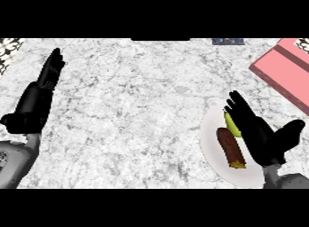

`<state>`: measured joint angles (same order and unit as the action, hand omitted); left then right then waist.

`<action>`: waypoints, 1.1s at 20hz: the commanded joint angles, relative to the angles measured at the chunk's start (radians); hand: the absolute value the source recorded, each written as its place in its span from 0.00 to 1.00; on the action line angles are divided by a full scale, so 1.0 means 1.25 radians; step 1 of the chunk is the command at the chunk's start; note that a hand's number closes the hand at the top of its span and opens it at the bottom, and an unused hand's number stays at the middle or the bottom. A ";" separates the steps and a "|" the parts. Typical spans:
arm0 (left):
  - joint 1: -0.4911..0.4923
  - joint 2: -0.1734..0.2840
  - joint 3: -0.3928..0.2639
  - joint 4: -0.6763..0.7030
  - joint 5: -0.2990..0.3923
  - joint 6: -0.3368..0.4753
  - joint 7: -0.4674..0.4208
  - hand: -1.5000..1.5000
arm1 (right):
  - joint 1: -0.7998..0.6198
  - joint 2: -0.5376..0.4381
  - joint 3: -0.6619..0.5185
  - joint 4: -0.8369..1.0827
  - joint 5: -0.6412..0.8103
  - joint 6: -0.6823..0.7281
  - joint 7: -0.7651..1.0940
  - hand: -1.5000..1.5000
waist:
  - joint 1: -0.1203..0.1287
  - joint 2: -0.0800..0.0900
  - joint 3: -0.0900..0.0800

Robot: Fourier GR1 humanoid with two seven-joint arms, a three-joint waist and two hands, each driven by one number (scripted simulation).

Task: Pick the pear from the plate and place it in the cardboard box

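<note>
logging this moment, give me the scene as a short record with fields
surface: marble counter
plate: white plate, lower right
pear: yellow-green pear on the plate, partly hidden by the right hand
other item on plate: brown oblong food beside the pear
box: pink box, upper right, apart from the plate
right hand: right hand open over the pear
left hand: left hand open, resting at left

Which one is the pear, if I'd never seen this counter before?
Find the white plate at the counter's lower right, under the robot's right hand. The pear is the small yellow-green lump half hidden beside that hand's fingers; its only neighbour on the plate is a long brown food piece.
</note>
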<state>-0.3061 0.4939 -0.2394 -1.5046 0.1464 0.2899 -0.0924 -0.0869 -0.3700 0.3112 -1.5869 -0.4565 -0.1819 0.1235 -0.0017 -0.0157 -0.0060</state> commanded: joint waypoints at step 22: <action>0.188 -0.017 0.109 -0.001 0.252 -0.108 0.137 0.50 | -0.118 -0.359 -0.362 0.103 0.215 0.649 -0.773 0.00 | 0.033 0.021 0.009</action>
<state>-0.1019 0.4604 -0.1217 -1.5128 0.4522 0.1706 0.0925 -0.2272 -0.7177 -0.1306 -1.4723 -0.3823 0.5429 -0.6740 0.0343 0.0103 0.0076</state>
